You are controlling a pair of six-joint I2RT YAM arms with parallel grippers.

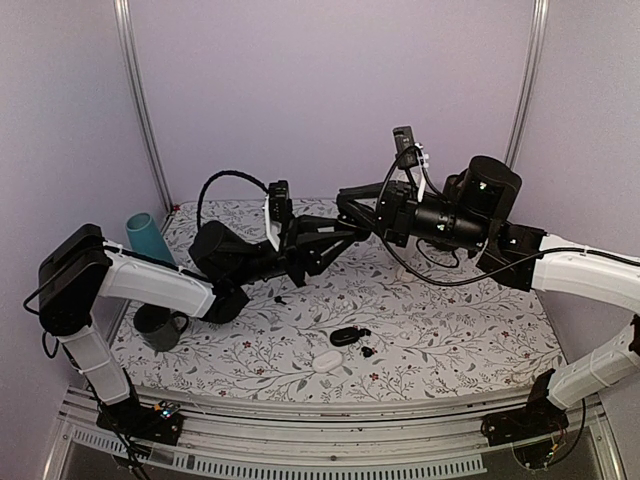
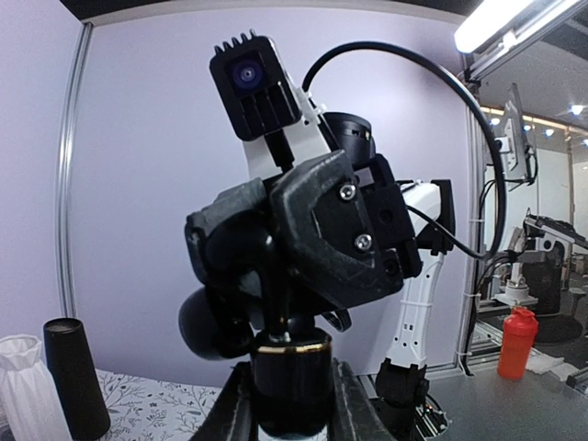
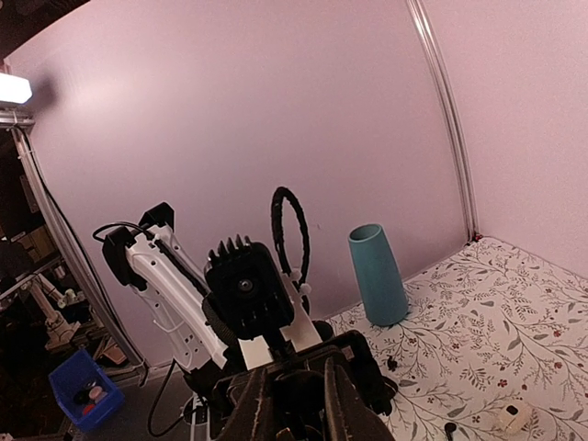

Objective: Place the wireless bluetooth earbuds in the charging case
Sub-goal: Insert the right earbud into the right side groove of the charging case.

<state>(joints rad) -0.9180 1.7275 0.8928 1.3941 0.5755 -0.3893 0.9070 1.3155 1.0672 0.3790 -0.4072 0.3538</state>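
Oddly, neither gripper is down at the table; the two meet nose to nose in mid-air. The left gripper [image 2: 292,409] has its fingers pressed onto a glossy black piece [image 2: 292,363] with a gold band, and what that piece is cannot be told. The right gripper [image 3: 296,404] has its fingers nearly together, and whether they pinch anything cannot be told.

On the table [image 1: 450,330] lies a black case [image 1: 345,336], with one earbud [image 1: 368,351] just beside it and a white case [image 1: 326,361] near. A dark speck [image 1: 280,298] well to the left may be the other earbud.

An earbud looks very light, rigid and slick. A hard pinch on its rounded head would likely squirt it sideways. The better hold is probably a gentle one across the flatter sides, just above the stem, so the stem can go down into its well. The case is light too and would likely skid under a push, so it needs bracing.
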